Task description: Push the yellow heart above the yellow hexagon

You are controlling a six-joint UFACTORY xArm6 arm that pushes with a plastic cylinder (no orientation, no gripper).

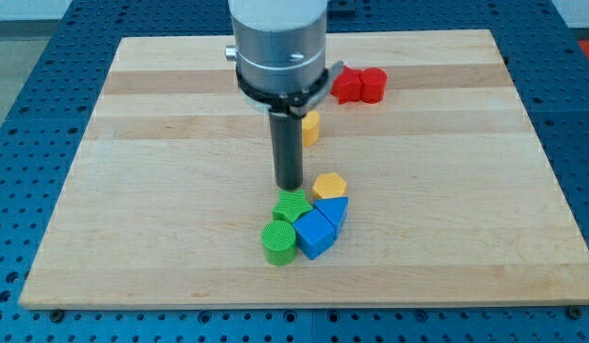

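Note:
The yellow heart (312,128) lies near the board's middle, partly hidden behind my rod. The yellow hexagon (329,185) sits lower, to the view's right of my tip. My tip (289,185) rests on the board between them, just below and left of the heart, left of the hexagon, and just above a green block (292,205).
A cluster sits below the tip: the green block, a green cylinder (279,241), a blue triangle (333,209) and a blue cube (314,233). Two red blocks (358,85) lie near the view's top. The wooden board (161,191) ends in blue perforated table.

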